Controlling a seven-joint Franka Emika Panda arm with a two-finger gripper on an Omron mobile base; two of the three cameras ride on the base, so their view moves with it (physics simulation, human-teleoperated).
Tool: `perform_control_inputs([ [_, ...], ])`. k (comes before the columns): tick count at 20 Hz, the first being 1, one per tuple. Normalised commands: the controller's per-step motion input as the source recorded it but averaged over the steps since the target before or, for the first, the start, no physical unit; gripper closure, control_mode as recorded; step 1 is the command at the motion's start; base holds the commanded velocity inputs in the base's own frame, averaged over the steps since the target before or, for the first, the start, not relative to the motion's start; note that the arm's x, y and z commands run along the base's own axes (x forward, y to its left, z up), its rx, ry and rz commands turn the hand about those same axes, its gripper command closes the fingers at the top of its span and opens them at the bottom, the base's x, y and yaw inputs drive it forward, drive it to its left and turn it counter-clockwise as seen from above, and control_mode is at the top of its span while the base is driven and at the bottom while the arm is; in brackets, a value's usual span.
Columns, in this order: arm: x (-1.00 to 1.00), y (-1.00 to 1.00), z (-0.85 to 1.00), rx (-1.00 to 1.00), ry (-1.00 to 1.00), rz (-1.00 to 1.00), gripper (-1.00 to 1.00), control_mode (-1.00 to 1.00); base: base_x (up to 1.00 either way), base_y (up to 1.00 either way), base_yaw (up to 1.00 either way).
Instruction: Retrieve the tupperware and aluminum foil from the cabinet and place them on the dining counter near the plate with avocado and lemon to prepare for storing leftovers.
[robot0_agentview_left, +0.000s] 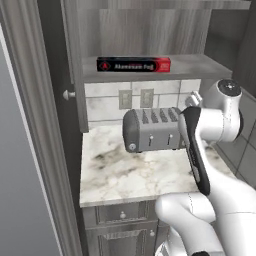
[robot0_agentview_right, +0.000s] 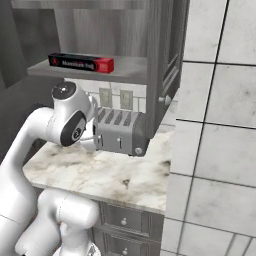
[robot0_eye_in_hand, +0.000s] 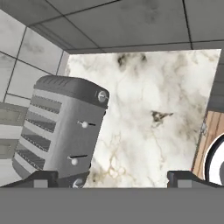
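At the far left of the left base view a dark grey cabinet door (robot0_agentview_left: 37, 125) stands swung open, edge-on to the camera, with a small round silver knob (robot0_agentview_left: 66, 94) showing just beside the cabinet (robot0_agentview_left: 150, 30) itself. To the right of the knob, on the cabinet's inner shelf (robot0_agentview_left: 200, 67), the aluminum foil (robot0_agentview_left: 133, 64) lies flat along the front of the shelf, a long black box with a red right end and white lettering; the right base view shows the same box (robot0_agentview_right: 81, 63) toward the left end of the shelf. Below the shelf, two wall outlets (robot0_agentview_left: 135, 98) sit in the tiled backsplash, and in front of them a grey four-slot toaster (robot0_agentview_left: 152, 129) stands on the small marble counter (robot0_agentview_left: 125, 172), toward its back. Under the counter are dark drawer fronts with round knobs (robot0_agentview_left: 122, 215). Further right, the white arm (robot0_agentview_left: 220, 120) rises from the lower right and bends over the right side of the counter, just beside the toaster. In the hand view the gripper (robot0_eye_in_hand: 113, 179) points down at the marble, its two dark fingertips (robot0_eye_in_hand: 41, 178) set wide apart with nothing between them; the toaster lies by the left fingertip, bare marble between the tips.
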Motion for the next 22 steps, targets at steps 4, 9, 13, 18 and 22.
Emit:
perform_control_inputs([
  [4,0.00,0.12,0.56,0.00,-0.20,0.00,-1.00,-1.00,0.00,0.00,0.00],
  [9,-0.05,0.35,0.71,0.00,-0.19,0.00,-1.00,-1.00,0.00,0.00,0.00],
  [13,0.00,0.52,0.45,0.09,-0.10,-0.15,-1.00,-1.00,0.00,0.00,0.00],
  [18,0.00,0.67,0.34,0.27,0.00,-0.30,-1.00,-1.00,0.00,0.00,0.00],
  [22,0.09,0.38,0.44,0.33,0.05,-0.21,-1.00,-1.00,0.00,0.00,0.00],
])
